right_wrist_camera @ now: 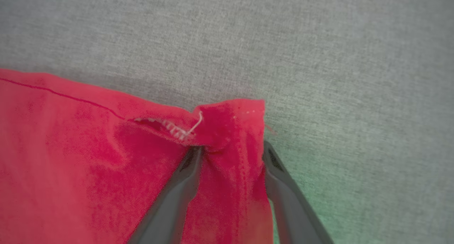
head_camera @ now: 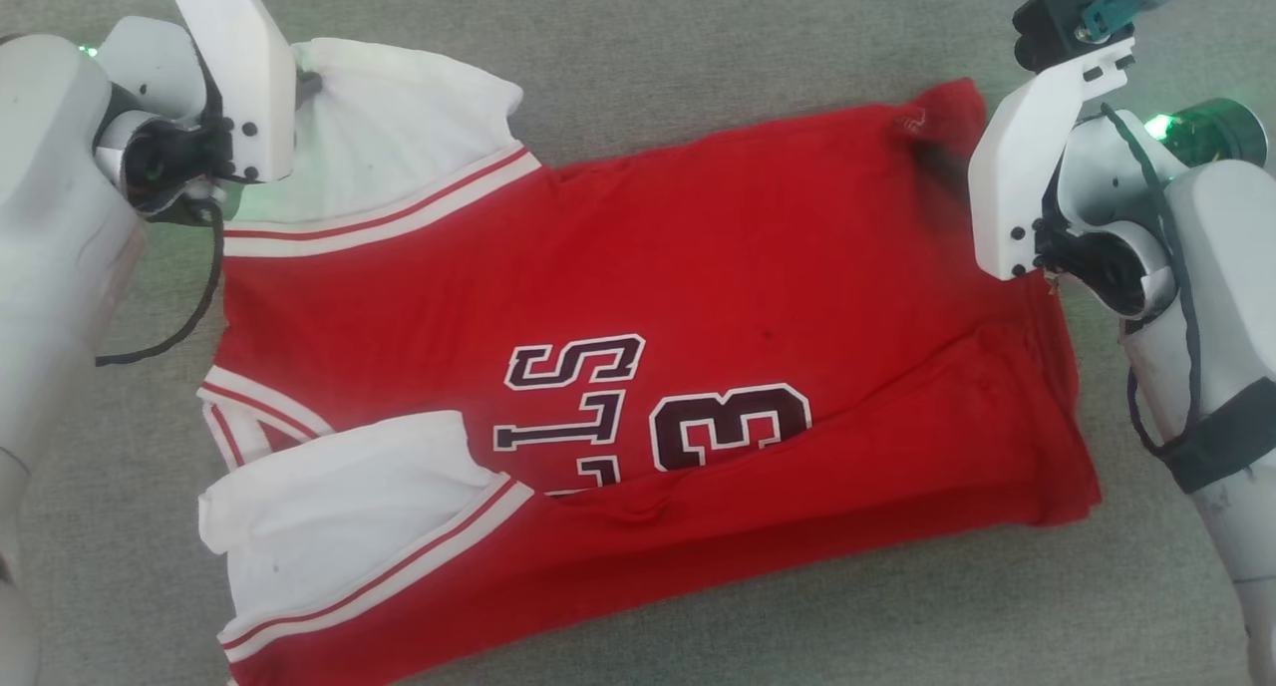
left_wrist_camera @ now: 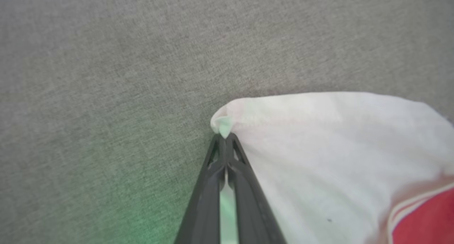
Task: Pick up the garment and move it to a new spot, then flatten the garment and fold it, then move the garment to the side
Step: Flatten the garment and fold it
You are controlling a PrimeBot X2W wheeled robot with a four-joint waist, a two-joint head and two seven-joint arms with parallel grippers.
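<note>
Two grips being set on one cloth. Soft bright-red cloth garment [head_camera: 698, 267] with white sleeve panels bordered by red-and-white striped bands lies spread across the middle of the head view on the grey woven tabletop [head_camera: 698, 48]. Its sleeves point toward the left of the frame and its hem toward the right, dark numerals facing up. Left gripper [left_wrist_camera: 225, 139], upper left of the head view, is pinched tight on the very tip of the upper white sleeve. In its wrist view the jaws meet with a nub of white cloth poking past them. Right gripper [right_wrist_camera: 232, 150], upper right of the head view, is not closed: jaws stand apart, straddling the red hem corner, cloth between them but unclamped. Both sit at the far corners of the same long edge, presumably so that edge can be lifted or drawn taut evenly. Lower edge shows a lengthwise crease with cloth lapped over itself, so folding looks partly done. Next need, I judge: right jaws shut on the corner before any pull, else the garment skews.
</note>
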